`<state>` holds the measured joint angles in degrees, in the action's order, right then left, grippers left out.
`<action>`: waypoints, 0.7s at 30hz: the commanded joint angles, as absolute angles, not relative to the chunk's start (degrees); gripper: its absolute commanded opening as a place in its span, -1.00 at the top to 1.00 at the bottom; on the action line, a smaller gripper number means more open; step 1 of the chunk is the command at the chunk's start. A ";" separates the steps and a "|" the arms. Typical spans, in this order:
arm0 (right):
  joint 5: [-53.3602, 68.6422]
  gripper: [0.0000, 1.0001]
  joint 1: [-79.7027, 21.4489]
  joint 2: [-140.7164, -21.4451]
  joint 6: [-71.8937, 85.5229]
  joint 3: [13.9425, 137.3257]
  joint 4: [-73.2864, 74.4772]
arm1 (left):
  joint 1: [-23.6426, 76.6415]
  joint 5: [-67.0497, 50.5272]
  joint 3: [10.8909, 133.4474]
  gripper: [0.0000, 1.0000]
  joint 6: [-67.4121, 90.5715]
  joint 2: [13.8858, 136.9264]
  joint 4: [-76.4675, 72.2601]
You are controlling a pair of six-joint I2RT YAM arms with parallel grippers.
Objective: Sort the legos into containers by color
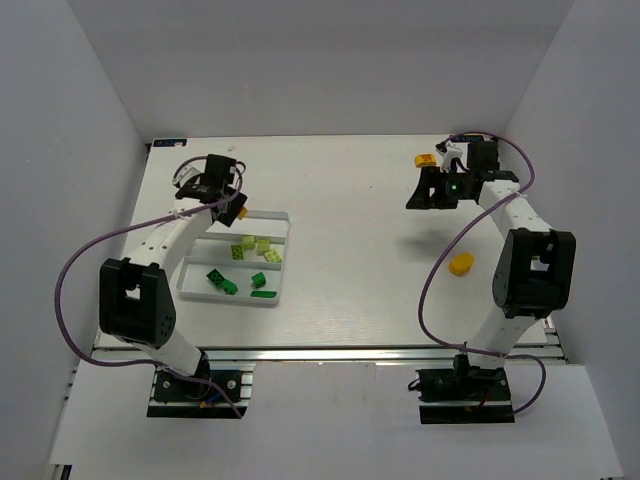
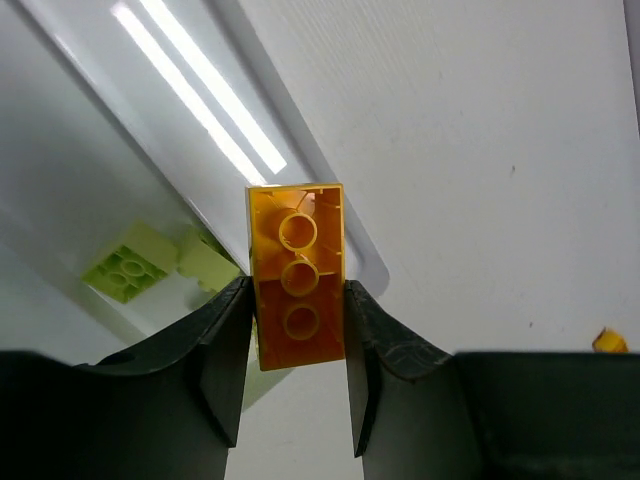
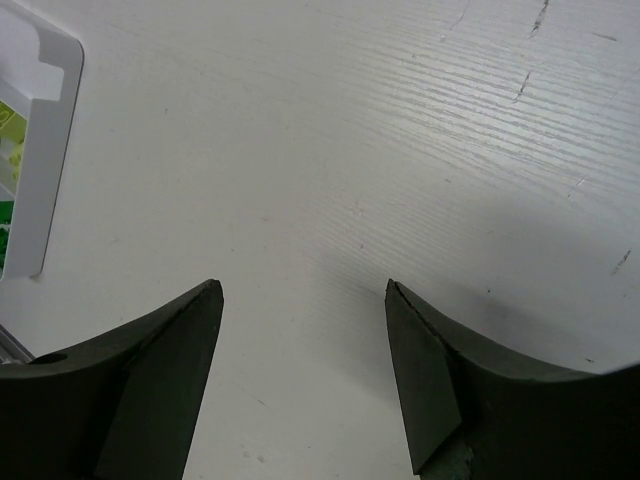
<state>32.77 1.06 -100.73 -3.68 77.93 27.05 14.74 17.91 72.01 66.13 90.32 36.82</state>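
The orange brick [image 2: 296,240] is a long one. The left wrist view shows its hollow underside, with three round tubes in a row and thin walls. It stands on end in that view, the lower end dimmer than the upper.

The tray [image 1: 272,214] sits at 9 o'clock on the table [image 1: 350,200], white, low-walled and split into three long compartments. The middle one holds four lime bricks [image 1: 263,244], close together. The near one holds four green bricks [image 1: 229,287], spread along its length. In the left wrist view two of the lime ones show at 9 o'clock of the orange brick, below it in the tray.

The left gripper [image 2: 297,300] is clenched on the orange brick. Its two dark fingers [image 2: 225,350] press the long sides at the lower half, and the upper half sticks out past the tips. From above, the brick hangs at the tray's far rim, about 12 o'clock of the lime bricks. Whether it is over the far compartment or just outside it I cannot tell.

The right gripper [image 3: 302,290] is released, its jaws wide apart over bare table with nothing between them. It hovers at 2 o'clock on the table. A second orange brick [image 1: 426,160] lies just beyond it at 1 o'clock, and a rounded yellow piece [image 1: 460,264] lies at 4 o'clock, well apart from both grippers.
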 commanded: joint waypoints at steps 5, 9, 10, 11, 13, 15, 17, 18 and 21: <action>32.78 -0.43 0.27 -98.35 -5.01 78.31 27.86 | 6.78 19.78 79.43 1.00 72.95 95.96 43.50; 32.26 -0.44 0.26 -97.82 -5.27 77.87 27.95 | 4.40 17.67 82.88 1.00 74.61 101.24 46.66; 32.08 -0.44 0.35 -97.74 -5.27 77.78 27.95 | 3.79 17.58 83.05 1.00 74.79 102.56 46.84; 32.08 -0.44 0.26 -97.73 -5.19 77.70 27.95 | 3.78 17.49 83.23 1.00 75.49 103.09 47.02; 31.91 -0.44 0.26 -97.82 -5.27 77.96 28.12 | 3.16 16.27 83.15 1.00 75.94 104.14 46.24; 31.90 -0.48 0.26 -97.82 -5.19 78.13 28.12 | 2.55 16.00 83.23 1.00 76.03 104.68 45.88; 32.08 -0.53 0.18 -98.17 -5.71 78.66 28.39 | 2.55 16.00 83.32 0.92 76.03 105.47 45.53; 32.25 -0.64 0.18 -98.26 -5.97 78.84 28.65 | 2.03 16.00 83.58 0.83 76.03 105.82 45.35; 32.43 -0.78 0.09 -98.70 -8.77 79.89 30.05 | 2.02 15.56 84.72 0.26 75.59 106.87 45.79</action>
<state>31.86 0.34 -100.44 -5.87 77.91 28.01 2.42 15.97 81.84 74.91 107.04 45.52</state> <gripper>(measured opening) 0.883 0.481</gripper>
